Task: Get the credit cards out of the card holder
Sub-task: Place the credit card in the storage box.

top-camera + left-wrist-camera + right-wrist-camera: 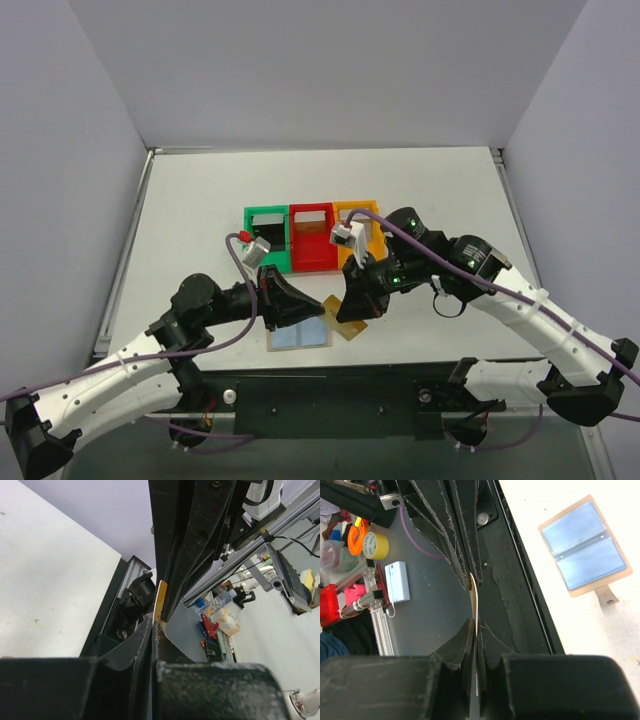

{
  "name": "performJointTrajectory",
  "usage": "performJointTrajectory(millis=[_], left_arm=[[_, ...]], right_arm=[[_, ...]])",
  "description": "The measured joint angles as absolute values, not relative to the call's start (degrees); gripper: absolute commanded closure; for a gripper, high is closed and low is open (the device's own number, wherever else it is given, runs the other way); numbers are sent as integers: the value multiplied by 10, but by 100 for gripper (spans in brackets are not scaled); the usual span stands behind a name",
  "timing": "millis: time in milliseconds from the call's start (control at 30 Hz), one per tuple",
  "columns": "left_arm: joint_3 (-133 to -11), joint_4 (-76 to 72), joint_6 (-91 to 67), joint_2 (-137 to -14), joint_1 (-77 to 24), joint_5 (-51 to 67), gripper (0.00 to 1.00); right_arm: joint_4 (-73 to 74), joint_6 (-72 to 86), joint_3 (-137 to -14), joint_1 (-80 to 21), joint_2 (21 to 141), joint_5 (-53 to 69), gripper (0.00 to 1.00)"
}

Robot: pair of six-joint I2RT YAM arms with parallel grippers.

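Note:
The card holder (300, 336) lies open and flat on the table near the front edge, its light blue panels up; the right wrist view shows the card holder (583, 547) with its snap tab. Just right of it a yellow credit card (348, 330) hangs in the air between both grippers. My right gripper (347, 312) is shut on one end, where the card (475, 605) shows edge-on between its fingers (460, 645). My left gripper (322, 311) pinches the other end. In the left wrist view the card's edge (160, 600) runs from my left gripper (155, 626) up into the right one.
Green (265, 238), red (312, 240) and orange (362, 228) plastic bins stand in a row just behind the grippers. The black base rail (330, 395) runs along the table's near edge. White walls close in the table on three sides.

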State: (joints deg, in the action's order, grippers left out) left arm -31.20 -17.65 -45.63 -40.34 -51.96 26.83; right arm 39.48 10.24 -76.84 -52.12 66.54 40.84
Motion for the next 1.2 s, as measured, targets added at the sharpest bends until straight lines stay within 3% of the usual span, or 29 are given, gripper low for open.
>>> performJointTrajectory(millis=[400, 500, 567, 600, 667, 767, 900, 1200], left_arm=[[-314, -181, -459, -418, -519, 300, 86], [-314, -183, -460, -418, -519, 303, 100], [-314, -184, -461, -418, -519, 305, 100], [-314, -185, -460, -417, -519, 306, 100], [-314, -187, -461, -415, -519, 306, 100], [-311, -197, -463, -404, -520, 298, 100], [-294, -208, -463, -368, -520, 263, 100], [-232, -240, -478, -298, -519, 142, 100]], right_arm=[[418, 99, -772, -522, 672, 418, 100], [420, 98, -774, -522, 672, 420, 100], [421, 97, -775, -522, 673, 421, 98], [422, 97, -776, -522, 673, 421, 81], [423, 99, -779, -522, 674, 419, 61], [417, 103, -780, -522, 678, 405, 51], [411, 111, -781, -512, 684, 383, 51], [318, 180, -741, -456, 650, 379, 70]])
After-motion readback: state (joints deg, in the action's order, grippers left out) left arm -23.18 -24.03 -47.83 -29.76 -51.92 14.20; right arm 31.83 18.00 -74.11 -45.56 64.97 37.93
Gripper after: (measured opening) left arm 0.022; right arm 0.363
